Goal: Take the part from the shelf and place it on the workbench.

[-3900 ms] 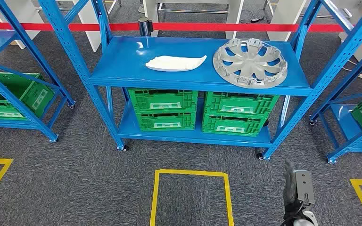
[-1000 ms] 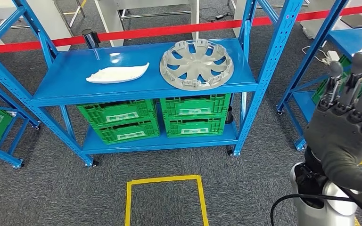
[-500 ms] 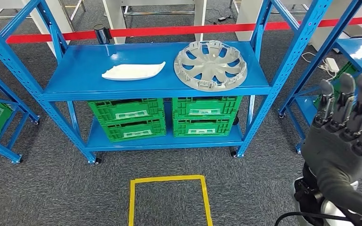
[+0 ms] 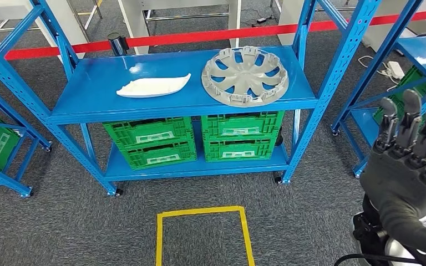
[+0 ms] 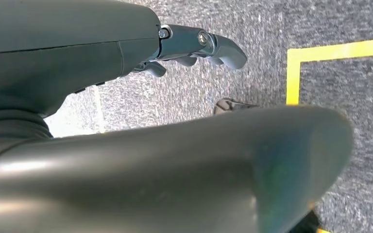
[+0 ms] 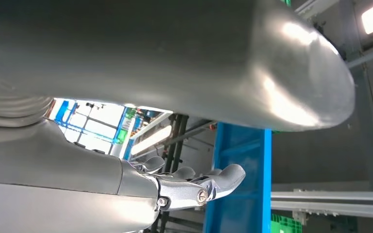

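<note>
A silver wheel cover [image 4: 245,75] lies flat on the top board of the blue shelf [image 4: 89,100], toward its right side. A white curved part [image 4: 153,86] lies to its left on the same board. My right hand [image 4: 409,160] is raised at the right edge of the head view, fingers upright and apart, holding nothing, well short of the shelf. In the right wrist view the right hand [image 6: 189,184] has its fingers spread in front of a blue shelf board. In the left wrist view my left hand [image 5: 194,46] hangs over grey carpet, fingers loosely extended, holding nothing.
Several green crates [image 4: 194,138] fill the lower shelf board. A red barrier tape [image 4: 199,36] runs behind the shelf. More blue racks stand at left [image 4: 0,127] and right [image 4: 399,61]. A yellow floor square [image 4: 202,235] marks the carpet in front.
The camera has shifted, so the shelf sits slightly differently in the picture. My right hand, which rose into view since the earliest frame, has sunk a little lower at the right edge.
</note>
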